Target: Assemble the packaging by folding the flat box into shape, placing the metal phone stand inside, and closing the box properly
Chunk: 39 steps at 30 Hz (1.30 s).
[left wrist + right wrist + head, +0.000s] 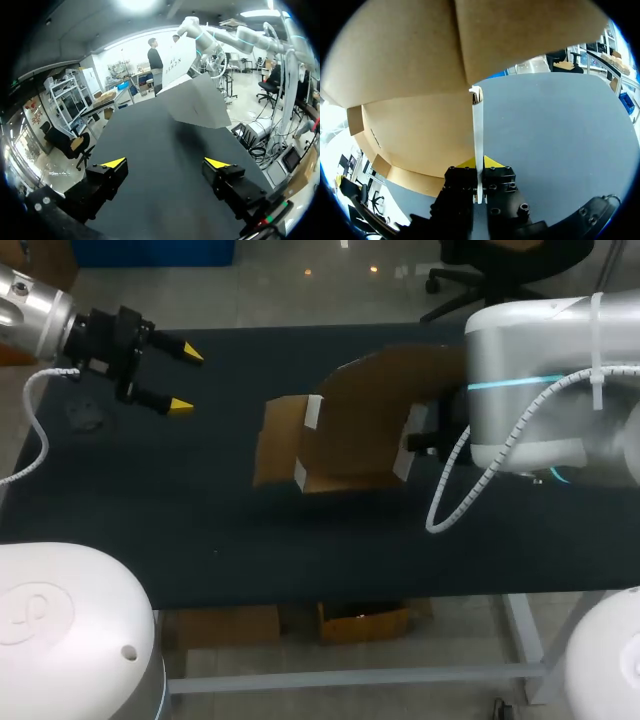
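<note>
The half-folded box is in the middle of the table and seems lifted a little, its long side running toward your left arm. Your right gripper is clamped on one thin panel edge. Your left gripper, fingers spread and empty, is well apart and faces the box's free end.

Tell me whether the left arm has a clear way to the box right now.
Probably yes. The left gripper is open and faces the box, which the right gripper holds up over mid-table. Only bare table lies between them.
</note>
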Each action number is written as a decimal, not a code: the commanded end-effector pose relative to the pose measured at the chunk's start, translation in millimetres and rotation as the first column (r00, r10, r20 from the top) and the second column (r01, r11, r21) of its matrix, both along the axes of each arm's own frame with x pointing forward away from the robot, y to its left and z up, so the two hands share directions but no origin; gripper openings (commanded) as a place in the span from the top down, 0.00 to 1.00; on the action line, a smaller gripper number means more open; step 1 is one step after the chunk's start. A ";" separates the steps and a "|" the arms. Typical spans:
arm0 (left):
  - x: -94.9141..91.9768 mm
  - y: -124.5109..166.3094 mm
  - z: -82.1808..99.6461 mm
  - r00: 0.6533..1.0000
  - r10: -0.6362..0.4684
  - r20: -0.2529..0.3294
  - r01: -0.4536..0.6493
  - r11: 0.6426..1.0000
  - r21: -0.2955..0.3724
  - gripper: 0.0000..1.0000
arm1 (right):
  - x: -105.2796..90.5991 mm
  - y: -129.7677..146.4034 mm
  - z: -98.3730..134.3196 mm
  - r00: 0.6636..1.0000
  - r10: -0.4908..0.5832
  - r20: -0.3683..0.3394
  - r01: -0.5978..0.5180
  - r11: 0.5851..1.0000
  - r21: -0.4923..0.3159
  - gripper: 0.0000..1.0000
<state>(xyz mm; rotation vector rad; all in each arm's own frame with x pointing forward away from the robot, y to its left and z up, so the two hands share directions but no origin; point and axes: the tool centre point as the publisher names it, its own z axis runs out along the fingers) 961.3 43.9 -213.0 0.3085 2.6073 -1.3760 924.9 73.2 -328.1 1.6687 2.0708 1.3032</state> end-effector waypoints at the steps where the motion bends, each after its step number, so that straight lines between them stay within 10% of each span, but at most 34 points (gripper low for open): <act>1: -1.3 2.9 -1.0 1.000 -0.002 0.008 0.002 1.000 0.008 0.00 | 3.3 -9.5 8.7 0.960 0.147 -0.237 -0.155 0.988 -0.012 1.00; 13: 2.9 9.8 -5.6 1.000 -0.005 0.020 0.004 0.998 0.062 0.00 | 6.8 -14.7 11.7 0.888 0.134 -0.440 -0.195 0.976 -0.097 1.00; 21: 2.8 12.9 -12.8 0.993 0.093 -0.076 -0.088 0.994 0.063 0.00 | 9.2 -18.1 6.6 0.838 0.090 -0.538 -0.185 0.975 -0.124 1.00; 39: -2.9 11.6 -17.1 0.987 0.123 -0.107 -0.115 0.991 0.072 0.00 | 11.3 -27.5 1.2 0.802 0.092 -0.590 -0.180 0.979 -0.093 1.00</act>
